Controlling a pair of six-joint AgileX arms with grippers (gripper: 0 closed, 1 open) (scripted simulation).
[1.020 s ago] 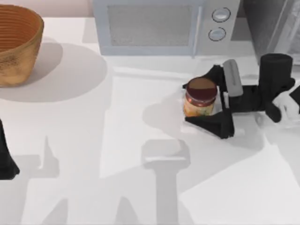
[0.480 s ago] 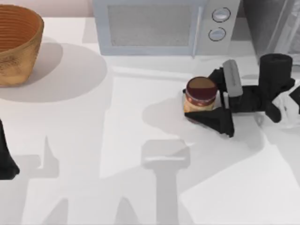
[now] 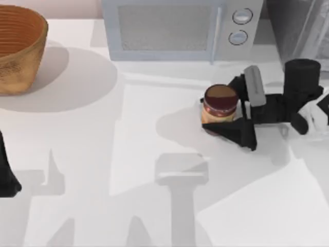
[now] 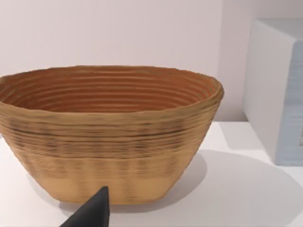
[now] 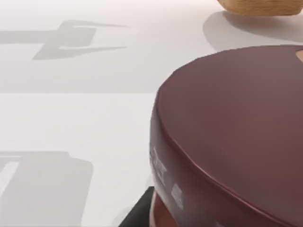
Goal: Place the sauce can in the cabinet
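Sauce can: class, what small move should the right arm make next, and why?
Probably lift it straight up. The right gripper has its fingers against both sides of the sauce can, which stands on the table before the microwave; the cabinet is farther back. The left gripper stays parked.

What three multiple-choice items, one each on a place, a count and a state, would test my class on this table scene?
1. Where does the basket stand?
A. far left corner of the table
B. beside the sauce can
C. on top of the microwave

2. How many round knobs does the microwave have?
A. one
B. two
C. four

3. What is the right gripper doing?
A. hanging open above the basket
B. resting on the microwave
C. shut on the sauce can

Key: 1 A, the basket sits at the table's far left. 2 B, the microwave shows two knobs. 3 C, the right gripper has a finger on each side of the sauce can. The left gripper is parked at the left edge.
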